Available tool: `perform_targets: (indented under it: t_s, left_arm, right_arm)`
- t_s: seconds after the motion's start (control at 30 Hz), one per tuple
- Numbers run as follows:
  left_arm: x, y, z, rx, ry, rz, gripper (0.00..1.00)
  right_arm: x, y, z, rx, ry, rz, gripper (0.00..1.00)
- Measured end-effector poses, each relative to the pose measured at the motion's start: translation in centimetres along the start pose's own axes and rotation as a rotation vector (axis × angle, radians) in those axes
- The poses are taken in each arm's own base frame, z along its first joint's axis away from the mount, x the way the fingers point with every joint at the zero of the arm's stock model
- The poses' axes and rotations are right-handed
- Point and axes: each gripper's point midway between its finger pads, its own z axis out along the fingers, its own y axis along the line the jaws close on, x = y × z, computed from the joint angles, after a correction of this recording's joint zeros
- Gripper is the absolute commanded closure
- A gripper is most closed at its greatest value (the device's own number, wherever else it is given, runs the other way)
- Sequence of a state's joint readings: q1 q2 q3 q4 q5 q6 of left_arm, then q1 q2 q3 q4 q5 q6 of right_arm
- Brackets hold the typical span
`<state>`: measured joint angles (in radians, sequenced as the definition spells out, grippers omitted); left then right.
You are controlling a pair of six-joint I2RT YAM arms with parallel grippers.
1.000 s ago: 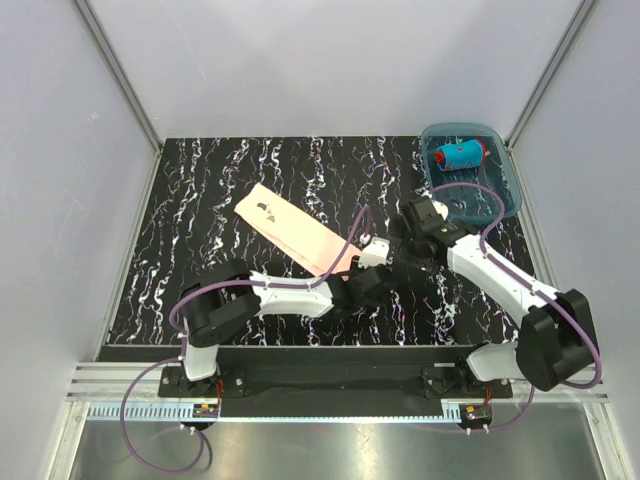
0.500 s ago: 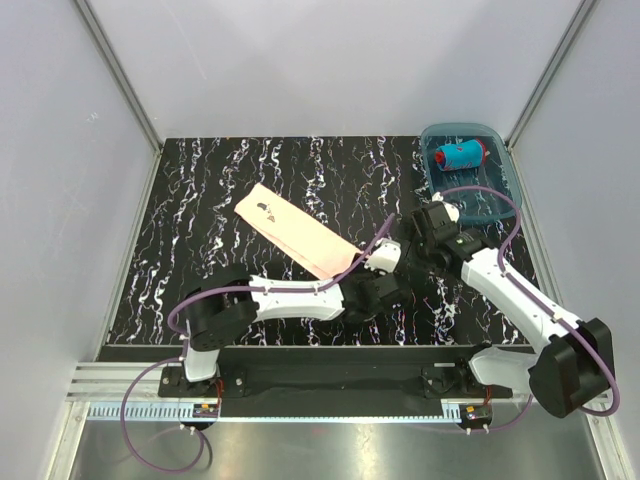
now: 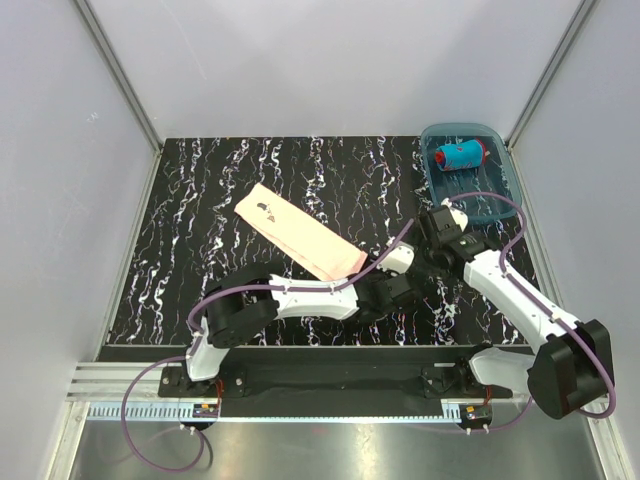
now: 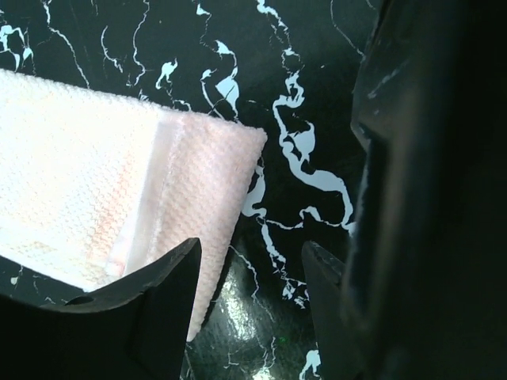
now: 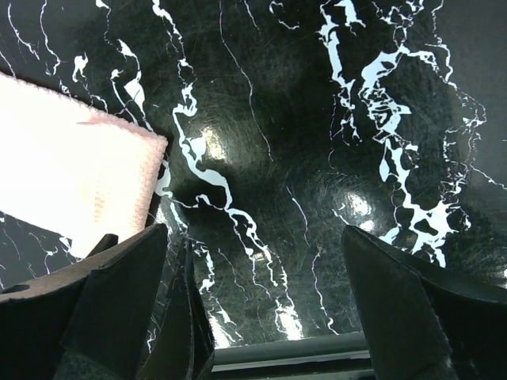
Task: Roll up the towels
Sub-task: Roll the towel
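One of two towels looks done: the blue towel [image 3: 459, 155] sits rolled inside the tray [image 3: 505, 195]. The peach towel [image 3: 298, 232] lies flat and unrolled, well left of the tray. The left gripper [image 4: 249, 261] hovers part-open and empty at the peach towel's tray-side corner. The right gripper [image 5: 253, 233] gapes wide, empty.

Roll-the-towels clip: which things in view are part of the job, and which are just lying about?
Part of the job:
- pink towel, lying flat, not yet rolled
- blue towel, already rolled

Just lying about:
- translucent blue tray, holding the blue towel
- black marbled table
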<state>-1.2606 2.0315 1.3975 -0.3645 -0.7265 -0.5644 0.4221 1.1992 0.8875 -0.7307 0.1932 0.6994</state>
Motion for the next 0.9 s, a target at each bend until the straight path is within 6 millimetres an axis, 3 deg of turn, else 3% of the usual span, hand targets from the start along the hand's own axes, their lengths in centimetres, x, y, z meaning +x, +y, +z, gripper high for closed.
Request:
perform_targets:
  t_s: [0.2,0.37,0.6,0.67,0.8,0.9]
  left_arm:
    - [-0.3,-0.6,0.4,0.032,-0.004,-0.007,0.39]
    - [-0.5,-1.0,0.4,0.061,0.001,-0.014,0.31]
    - [-0.2,-0.6,-0.9,0.167,0.02,-0.045,0.3]
    - [0.1,1.1,-1.1,0.173,0.041,-0.071,0.29]
    - [5.4,5.6,-0.2,0.105,0.206,-0.053,0.27]
    - [5.8,6.6,-2.0,0.129,0.239,-0.044,0.26]
  right_arm:
    - [-0.4,-0.4,-0.1,0.004,-0.016,0.019,0.0]
    - [-0.6,-0.6,-0.1,0.012,-0.019,0.03,0.0]
    - [-0.2,-0.1,-0.6,-0.027,0.035,0.01,0.0]
    - [0.0,0.8,-0.8,-0.059,0.065,-0.005,0.0]
    - [-2.4,5.5,-1.9,-0.228,0.039,-0.005,0.0]
    - [-3.2,7.9,-1.3,-0.313,0.039,0.007,0.0]
